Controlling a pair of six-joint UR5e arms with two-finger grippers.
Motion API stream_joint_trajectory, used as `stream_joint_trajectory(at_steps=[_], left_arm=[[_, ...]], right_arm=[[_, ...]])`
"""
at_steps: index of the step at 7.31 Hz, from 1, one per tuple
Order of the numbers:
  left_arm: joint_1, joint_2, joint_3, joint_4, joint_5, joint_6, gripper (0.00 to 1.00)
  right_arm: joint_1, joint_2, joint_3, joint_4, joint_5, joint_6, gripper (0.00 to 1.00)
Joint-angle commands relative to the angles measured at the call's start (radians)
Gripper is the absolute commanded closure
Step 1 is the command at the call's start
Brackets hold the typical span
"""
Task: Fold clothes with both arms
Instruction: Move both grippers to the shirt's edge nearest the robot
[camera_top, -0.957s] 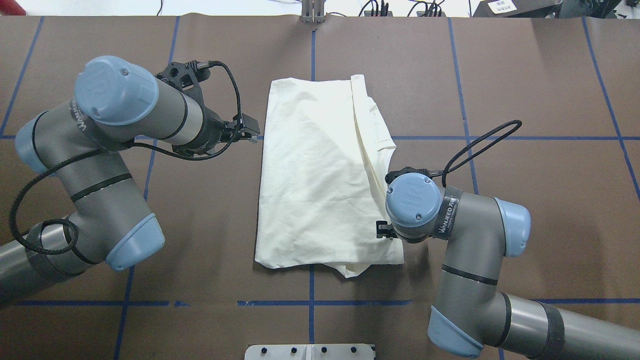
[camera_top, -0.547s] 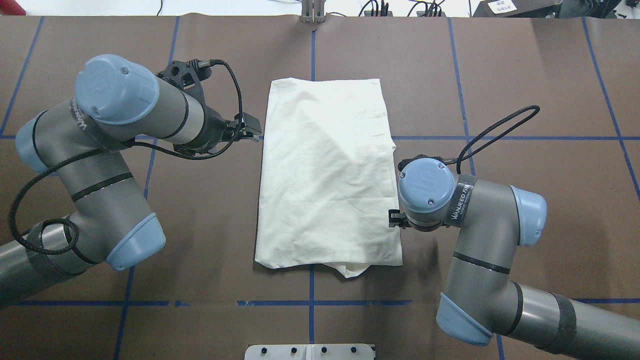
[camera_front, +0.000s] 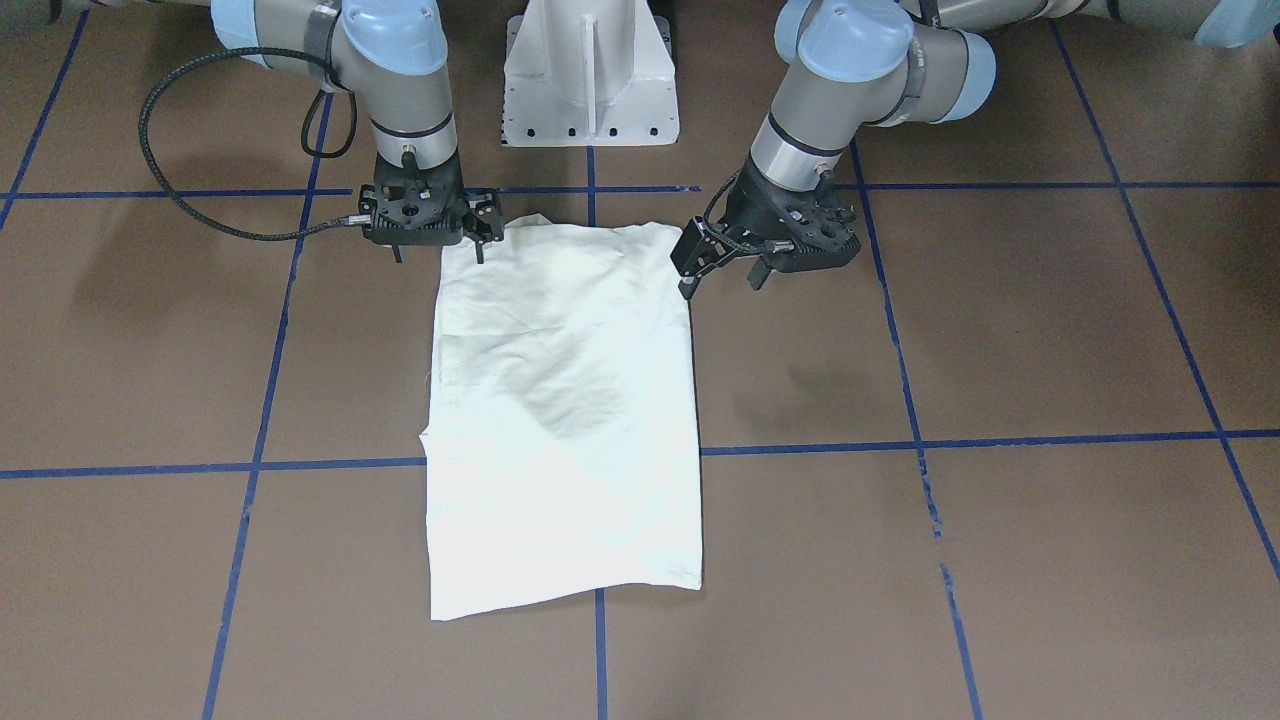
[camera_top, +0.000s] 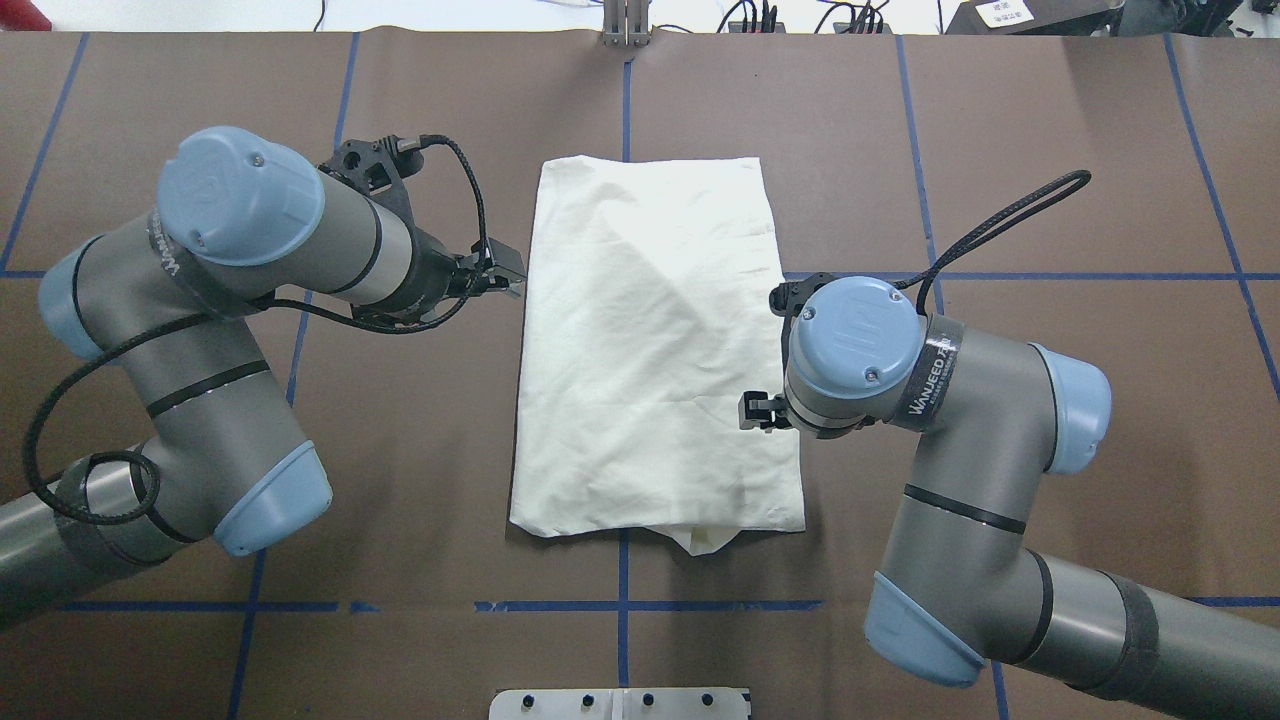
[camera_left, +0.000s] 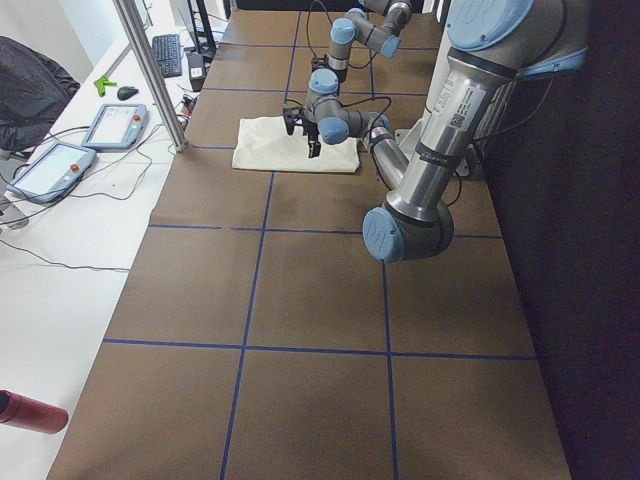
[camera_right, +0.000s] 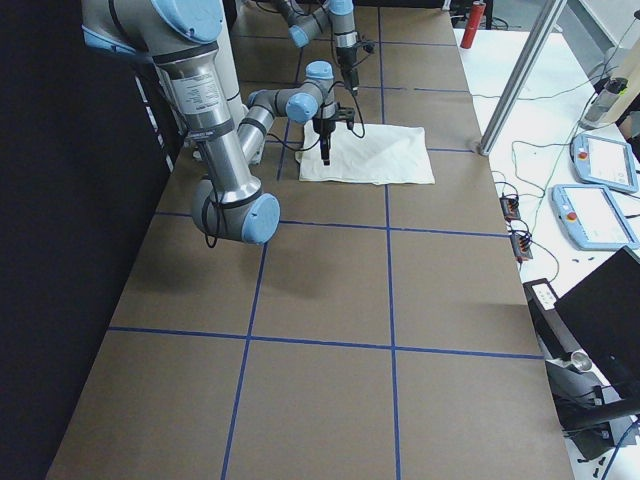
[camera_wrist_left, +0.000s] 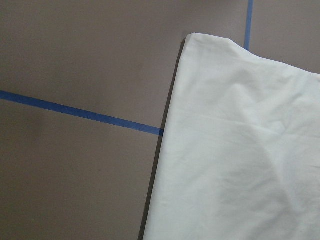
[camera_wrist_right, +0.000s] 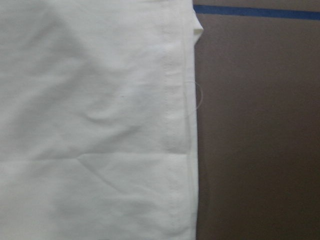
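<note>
The clothes are one cream-white shirt (camera_top: 650, 350) folded into a long rectangle, plain side up, flat on the brown table (camera_top: 1050, 400). A small flap pokes out under its near edge. My left gripper (camera_top: 512, 272) hovers open just off the shirt's left edge, holding nothing; from across the table it shows on the right, beside the shirt (camera_front: 565, 400). My right gripper (camera_top: 757, 410) is open above the right edge, near the hem, also seen as the right gripper (camera_front: 483, 235). The wrist views show only cloth (camera_wrist_left: 240, 150), hemmed edge (camera_wrist_right: 180, 125) and table.
Blue tape lines (camera_top: 622, 600) grid the table. The white pedestal base (camera_front: 590, 80) stands at the robot's side. A metal post (camera_left: 150, 70) and control tablets (camera_left: 112, 125) sit past the far edge. Bare brown surface lies on both sides of the shirt.
The raised right flap has dropped flat onto the shirt. My right gripper rose, staying by the right edge. The left gripper shifted slightly nearer.
</note>
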Motion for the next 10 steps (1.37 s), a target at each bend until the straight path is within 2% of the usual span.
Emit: stream_joint_trajectory(at_steps=[1, 2, 3, 6, 10], left_arm=[[0.137, 0.027, -0.012, -0.034, 0.104, -0.231, 0.0], [0.203, 0.029, -0.007, 0.006, 0.143, -0.253, 0.01], [0.273, 0.009, 0.002, 0.093, 0.19, -0.256, 0.06], [0.283, -0.007, 0.017, 0.134, 0.215, -0.255, 0.19], [0.276, -0.008, 0.019, 0.186, 0.218, -0.246, 0.25]], right_arm=[[0.003, -0.006, 0.023, 0.091, 0.01, 0.018, 0.0], [0.003, -0.009, 0.023, 0.104, 0.01, 0.024, 0.0], [0.003, -0.01, 0.023, 0.108, 0.01, 0.024, 0.0], [0.005, -0.01, 0.021, 0.109, 0.009, 0.032, 0.0], [0.006, -0.013, 0.018, 0.109, 0.009, 0.032, 0.0]])
